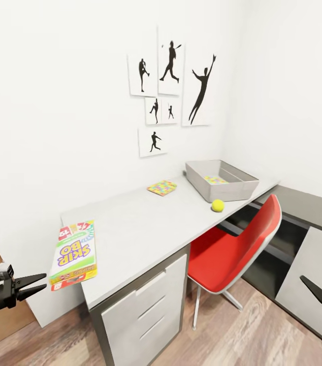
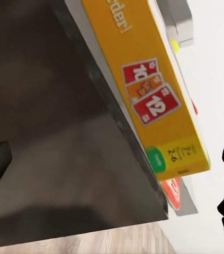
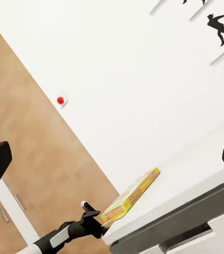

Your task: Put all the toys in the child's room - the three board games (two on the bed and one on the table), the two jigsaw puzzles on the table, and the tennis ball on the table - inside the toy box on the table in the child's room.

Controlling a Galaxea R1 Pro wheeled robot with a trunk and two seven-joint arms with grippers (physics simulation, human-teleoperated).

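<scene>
Just off the near-left corner of the worktop (image 1: 140, 229), my left hand (image 1: 38, 284) hangs at about edge height, fingers wide open, holding nothing, tips aimed at the SKIP-BO box (image 1: 74, 254). That box lies flat at the corner, its long left side sticking out past the edge toward the hand; its long axis runs away from me toward the wall, so the overhanging side is what the fingers meet first. From the left wrist view the box's (image 2: 154, 100) orange face and edge sit right ahead, the desk's dark side panel beside it. Left arm is far nearer; my right hand (image 1: 317, 295) is low at the far side, w/ fingers spread, empty.

Toy box (image 1: 232, 190) stands at the far right end of the worktop, one jigsaw puzzle (image 1: 215, 179) already in it, prob. lying flat, though the wall hides part. Second puzzle square (image 1: 162, 187) lies mid-worktop near the wall; tennis ball (image 1: 218, 205) sits just beside the bin's near corner. Red chair (image 1: 237, 249) is tucked under, between me and the bin, so carrying the box across means going over the top, not round.
</scene>
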